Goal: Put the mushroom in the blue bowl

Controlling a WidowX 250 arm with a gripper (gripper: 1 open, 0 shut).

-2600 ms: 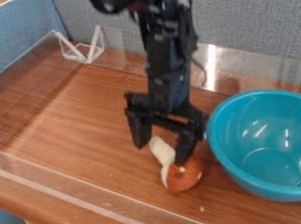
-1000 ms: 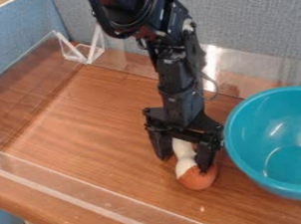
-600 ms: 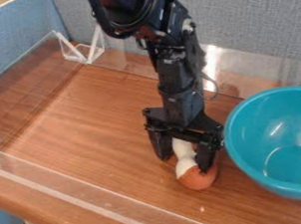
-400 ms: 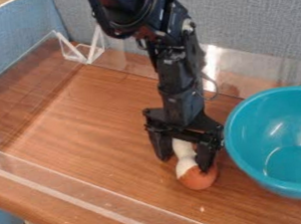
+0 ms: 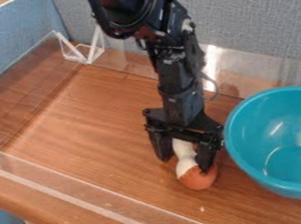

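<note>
Item: mushroom (image 5: 191, 170) on wooden table (image 5: 74, 121), gripper (image 5: 187, 158) set over it.

I had the black arm (image 5: 160, 43) pointing straight down, its jaws only partly open and straddling the mushroom's cream stem, with the reddish-brown cap lying toward the front edge. I could not tell whether the fingers touched the stem; nothing was lifted. The blue bowl (image 5: 279, 137) sat just to the mushroom's right, apart from it, inside the clear-walled enclosure (image 5: 39, 175).
</note>
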